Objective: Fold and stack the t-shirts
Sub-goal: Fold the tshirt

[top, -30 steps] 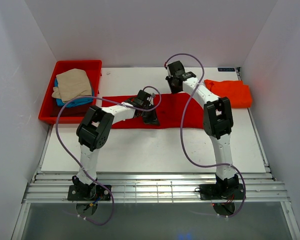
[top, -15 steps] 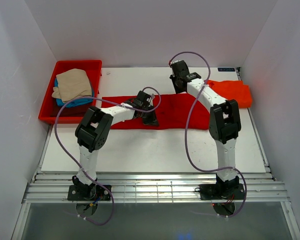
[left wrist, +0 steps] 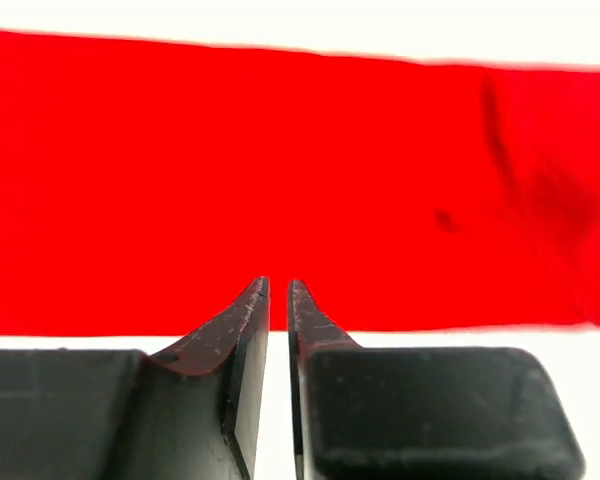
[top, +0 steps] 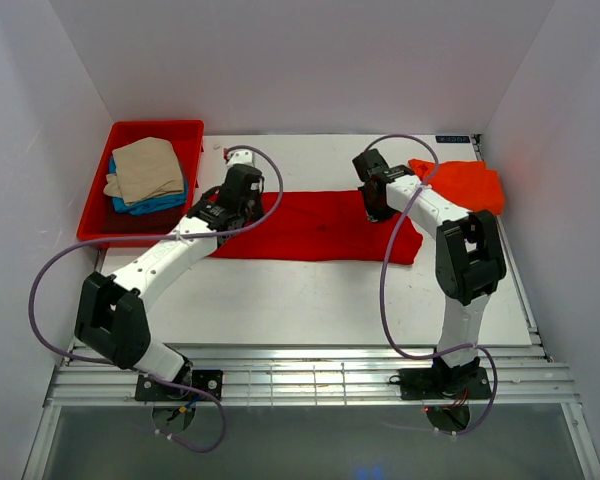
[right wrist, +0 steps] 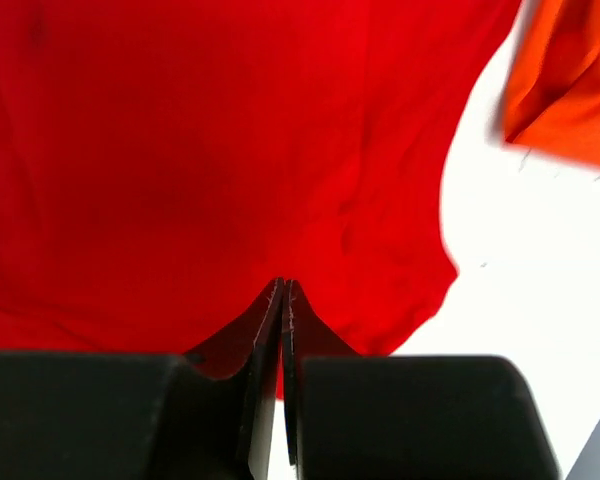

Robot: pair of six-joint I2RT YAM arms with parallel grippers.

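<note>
top view only: rigid red plastic tray (top: 92, 222) at the far left of the white tabletop (top: 300, 300). Neither of my wrist cameras shows it.
tray contents: folded beige cloth t-shirt (top: 145, 168) on top. A blue cloth t-shirt (top: 158, 205) lies under it with its edge showing. A dark red cloth t-shirt (top: 130, 222) lies lowest, along the near wall, mostly hidden.
bright red cloth t-shirt (top: 310, 225): folded into a long flat strip running left to right across the middle of the tabletop. It is outside the tray, with its left end just beside the tray's near right corner.
orange-red cloth t-shirt (top: 465, 185): folded, on the tabletop at the far right, by the strip's right end. I cannot tell whether the two touch.
left wrist view only: the strip (left wrist: 180, 180) runs edge to edge with bare tabletop on both sides. Small dark marks (left wrist: 500, 110) show on its right part.
left jaws: two black fingers (left wrist: 235, 340) drawn together to a hairline slit, nothing seen between them. The tips are over the strip's edge; I cannot tell whether they touch it.
right wrist view only: red cloth (right wrist: 180, 150) fills most of the frame, with a soft crease and a rounded corner. The orange-red shirt (right wrist: 570, 80) sits at the upper right, with bare tabletop between them lower down.
right jaws: black fingers (right wrist: 250, 330) closed, gap barely visible, tips over the red cloth. I cannot tell whether any cloth is pinched.
arms from above: my left arm (top: 160, 262) reaches the strip's left end. My right arm (top: 425, 200) reaches its right part.
</note>
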